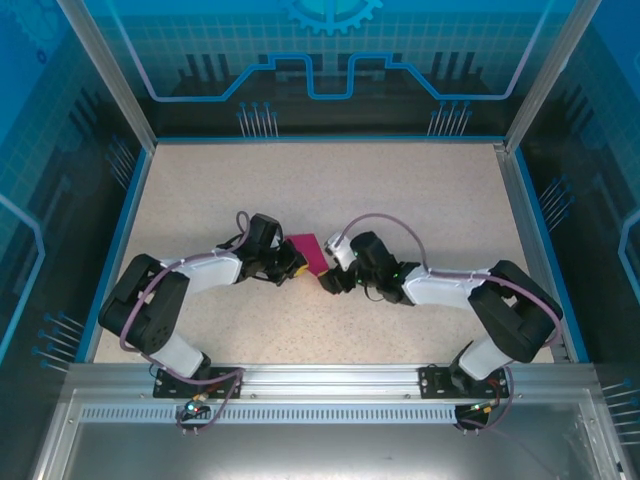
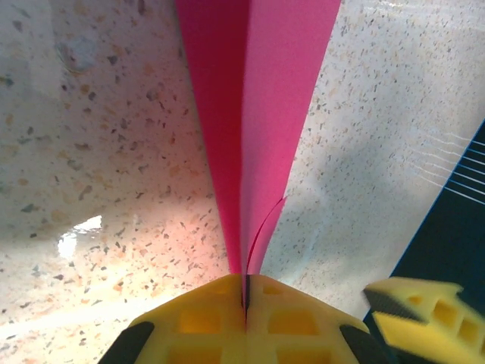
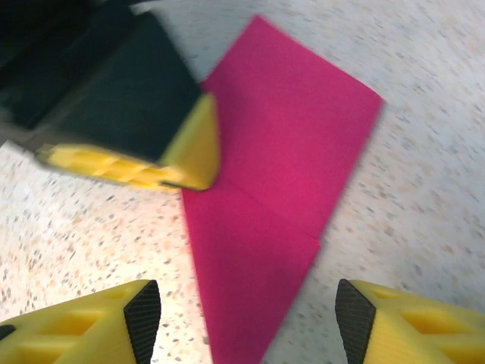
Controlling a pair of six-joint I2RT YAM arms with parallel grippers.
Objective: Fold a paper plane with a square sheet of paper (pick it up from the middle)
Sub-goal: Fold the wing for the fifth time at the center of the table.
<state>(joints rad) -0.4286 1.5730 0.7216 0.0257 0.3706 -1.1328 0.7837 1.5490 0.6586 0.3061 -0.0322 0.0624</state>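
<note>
The magenta-pink square sheet of paper (image 1: 308,254) is folded into layers and sits at the table's middle, between both arms. My left gripper (image 2: 246,296) is shut on its near edge, yellow fingers pressed together with the layers pinched between them. From there the paper (image 2: 258,114) runs away as a narrow creased strip. In the right wrist view the paper (image 3: 288,174) tapers to a point between my right gripper's (image 3: 248,322) open fingers, which touch nothing. My left gripper (image 3: 136,121) grips the paper's left edge there. From above, the left gripper (image 1: 293,268) and right gripper (image 1: 328,280) stand close together.
The speckled beige table (image 1: 330,190) is bounded by blue walls and a metal rail at the near edge. One yellow finger of the right gripper (image 2: 413,315) is close beside my left fingers. Open tabletop lies behind and to both sides.
</note>
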